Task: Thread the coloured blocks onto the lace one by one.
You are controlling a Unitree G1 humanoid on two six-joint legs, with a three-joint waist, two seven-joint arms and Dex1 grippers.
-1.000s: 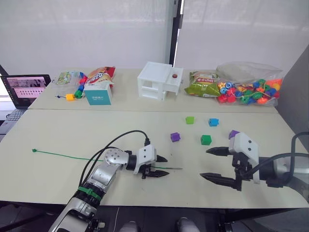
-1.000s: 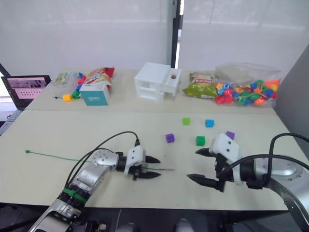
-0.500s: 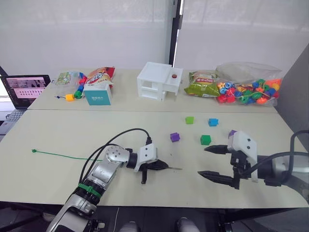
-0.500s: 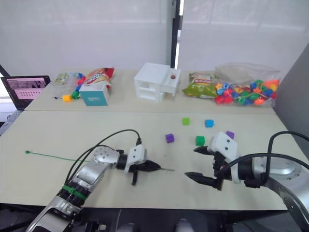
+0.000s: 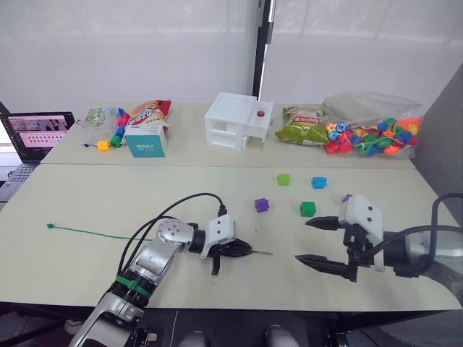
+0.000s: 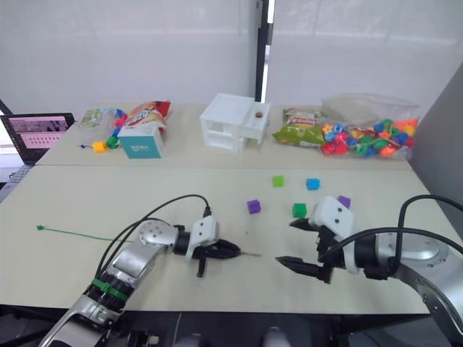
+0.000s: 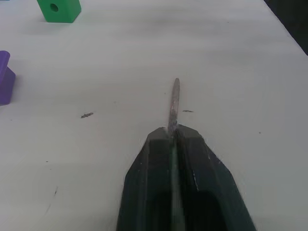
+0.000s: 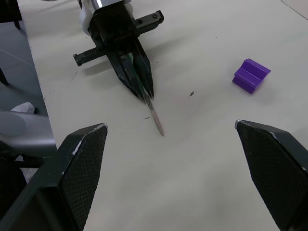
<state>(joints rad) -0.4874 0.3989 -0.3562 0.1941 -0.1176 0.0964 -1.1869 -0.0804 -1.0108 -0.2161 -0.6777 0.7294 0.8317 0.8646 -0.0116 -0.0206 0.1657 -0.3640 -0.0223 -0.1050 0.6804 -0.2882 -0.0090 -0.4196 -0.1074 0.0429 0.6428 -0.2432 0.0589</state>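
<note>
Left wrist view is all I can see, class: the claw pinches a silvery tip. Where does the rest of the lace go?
Observer: The lace trails over the table to the robot's left and ends in a small knot.
Operator: Is the right claw holding a block?
Observer: No. The right claw is open and empty, facing the tip.
Operator: Any block I cannot see?
Observer: A blue block lies on the table beyond the right claw.

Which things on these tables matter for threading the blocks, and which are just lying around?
For the job:
- lace, tip in left pincer
- coloured blocks
- right pincer, open

Lying about:
- bag of beads
- snack bags
- white drawer unit
- teal box
- laptop
</note>
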